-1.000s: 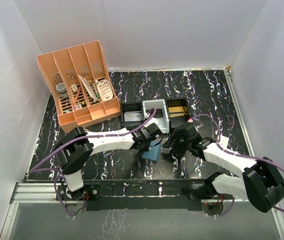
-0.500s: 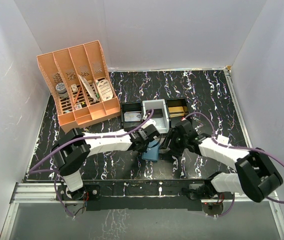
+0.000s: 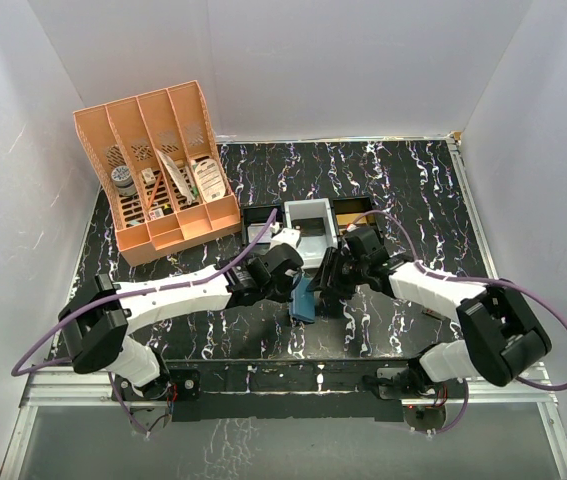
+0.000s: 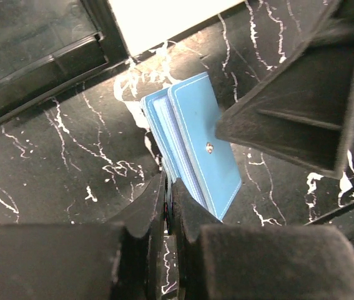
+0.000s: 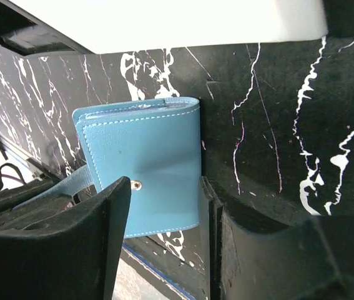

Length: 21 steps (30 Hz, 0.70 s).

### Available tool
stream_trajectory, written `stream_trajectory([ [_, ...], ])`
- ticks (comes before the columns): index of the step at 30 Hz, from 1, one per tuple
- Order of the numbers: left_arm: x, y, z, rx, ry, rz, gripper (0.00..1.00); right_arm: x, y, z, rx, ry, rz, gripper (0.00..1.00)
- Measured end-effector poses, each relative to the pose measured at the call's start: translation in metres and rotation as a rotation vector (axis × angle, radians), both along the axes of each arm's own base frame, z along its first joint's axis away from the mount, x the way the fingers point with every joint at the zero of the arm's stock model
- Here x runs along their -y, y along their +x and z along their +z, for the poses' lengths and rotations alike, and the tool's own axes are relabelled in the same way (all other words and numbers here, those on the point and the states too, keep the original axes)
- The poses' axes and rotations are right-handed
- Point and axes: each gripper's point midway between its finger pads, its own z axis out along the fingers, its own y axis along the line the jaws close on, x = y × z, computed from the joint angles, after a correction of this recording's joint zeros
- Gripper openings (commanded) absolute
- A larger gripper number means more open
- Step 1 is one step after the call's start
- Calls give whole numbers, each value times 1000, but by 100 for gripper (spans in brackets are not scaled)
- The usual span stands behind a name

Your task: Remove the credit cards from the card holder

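Observation:
The teal-blue card holder (image 3: pixel 303 298) stands folded on the black marbled table between both grippers. In the left wrist view the card holder (image 4: pixel 205 147) shows its lighter blue inner leaves edge-on. My left gripper (image 4: pixel 168 190) (image 3: pixel 291 283) is shut on the holder's thin strap at its near edge. In the right wrist view the card holder (image 5: pixel 145 156) shows its outer face with a snap. My right gripper (image 5: pixel 164 187) (image 3: pixel 325 288) stands open astride it, one finger over the snap, the other against the fold. The credit cards are hidden inside.
Just behind the holder sit a black tray (image 3: pixel 260 228), a white tray (image 3: pixel 308 222) and another black tray (image 3: pixel 355 215). An orange slotted organiser (image 3: pixel 158 165) stands at the back left. White walls close in the table on three sides.
My left gripper has shut on the holder's strap and has risen a little. My right gripper has slid left and forward until its fingers stand around the holder.

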Motion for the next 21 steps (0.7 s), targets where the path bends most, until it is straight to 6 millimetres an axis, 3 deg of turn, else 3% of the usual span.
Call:
stream_trajectory([
  [9,12,-12,3,-57,-57,-79,0,-4,-18,-19,-83,43,19,45],
  [15,13,-25,14,-92,-136,-130,0,1,-31,-17,-83,71,10,54],
  [21,24,-30,33,-87,-220,-172,0,4,-41,-10,-77,98,8,54],
])
